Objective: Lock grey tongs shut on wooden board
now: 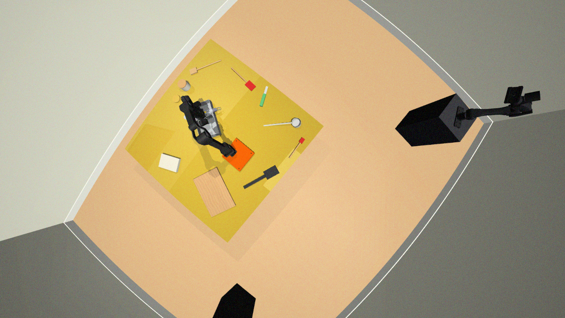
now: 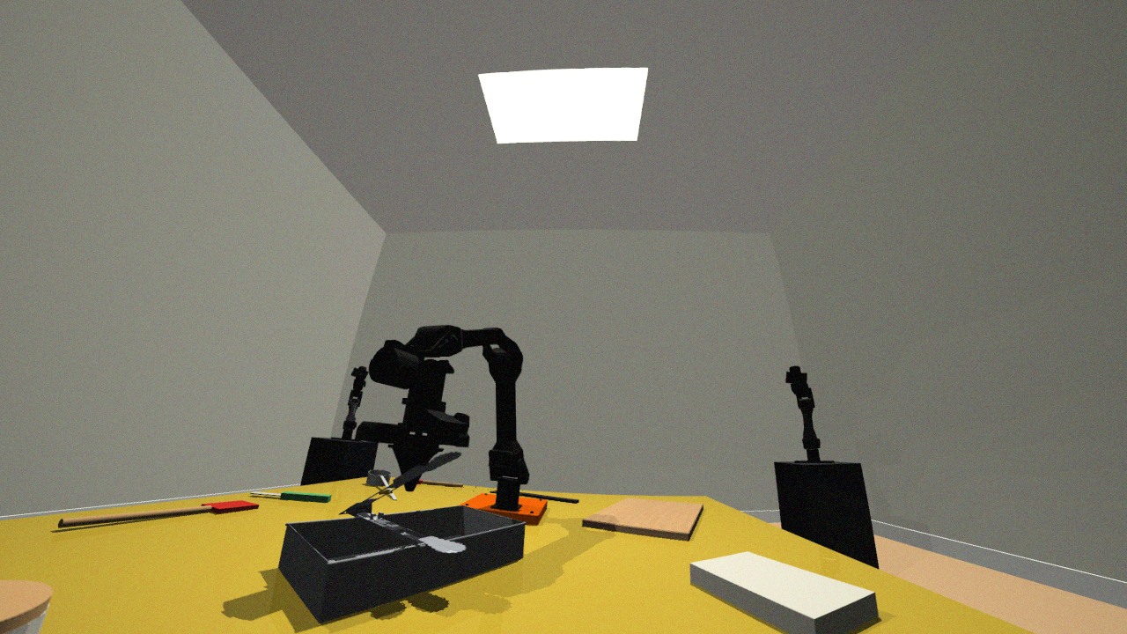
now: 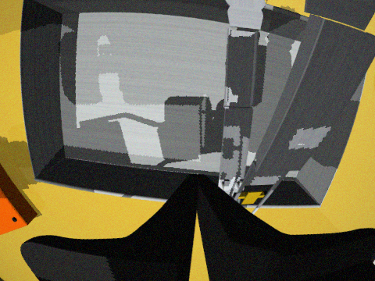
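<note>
I am counting two black pedestals (image 1: pixel 434 122) (image 1: pixel 237 302) (image 2: pixel 338 460) (image 2: pixel 826 508), two red-headed tools (image 1: pixel 250 85) (image 1: pixel 301 140) (image 2: pixel 233 506), one roasting tin (image 1: pixel 216 128) (image 2: pixel 417 581) (image 3: pixel 41 97), one wooden board (image 1: pixel 214 192) (image 2: pixel 644 517), one white block (image 1: pixel 169 162) (image 2: pixel 780 587), one green-handled tool (image 1: pixel 262 99) (image 2: pixel 307 497), and one orange base plate (image 1: pixel 243 158) (image 2: pixel 535 512) (image 3: pixel 7 216).

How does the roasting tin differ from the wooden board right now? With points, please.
The roasting tin (image 1: pixel 213 128) (image 2: pixel 409 581) (image 3: pixel 43 97) is dark grey; the wooden board (image 1: pixel 214 192) (image 2: pixel 644 515) is pale brown with visible grain.
The tin is a hollow box with raised walls, while the board is a flat slab.
The tin has the open grey tongs (image 2: pixel 443 544) lying across it; the board has no tongs on it.
Both are roughly rectangular and sit on the yellow table top (image 1: pixel 252 118) (image 2: pixel 158 575) (image 3: pixel 117 208).
</note>
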You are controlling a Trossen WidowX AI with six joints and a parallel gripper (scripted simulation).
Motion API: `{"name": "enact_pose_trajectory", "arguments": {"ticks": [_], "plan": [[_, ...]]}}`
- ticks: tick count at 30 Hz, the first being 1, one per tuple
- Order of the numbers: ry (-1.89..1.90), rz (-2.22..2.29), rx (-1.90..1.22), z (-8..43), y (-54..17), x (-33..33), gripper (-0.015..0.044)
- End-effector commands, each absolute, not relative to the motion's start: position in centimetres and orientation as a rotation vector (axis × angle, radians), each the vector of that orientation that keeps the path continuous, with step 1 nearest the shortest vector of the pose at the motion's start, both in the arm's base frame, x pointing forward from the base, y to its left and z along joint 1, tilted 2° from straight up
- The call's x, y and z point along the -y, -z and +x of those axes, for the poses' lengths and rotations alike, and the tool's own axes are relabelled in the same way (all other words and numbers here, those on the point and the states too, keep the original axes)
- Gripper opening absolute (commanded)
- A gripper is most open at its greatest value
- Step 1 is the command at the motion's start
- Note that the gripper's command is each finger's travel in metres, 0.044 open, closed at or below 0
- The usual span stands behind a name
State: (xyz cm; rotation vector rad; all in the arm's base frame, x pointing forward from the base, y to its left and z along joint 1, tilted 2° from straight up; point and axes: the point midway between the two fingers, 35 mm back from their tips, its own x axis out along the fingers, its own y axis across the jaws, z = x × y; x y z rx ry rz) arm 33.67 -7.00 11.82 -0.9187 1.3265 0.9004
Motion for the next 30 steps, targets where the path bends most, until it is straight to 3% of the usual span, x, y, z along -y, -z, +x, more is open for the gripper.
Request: {"name": "enact_pose_trajectory", "arguments": {"ticks": [1,30], "plan": [[-0.911,-0.915,-1.327,33.7,-11.0,6.9,-0.0150],[-0.911,-0.916,-1.327,34.3,-8.4,7.1,-0.0150]]}}
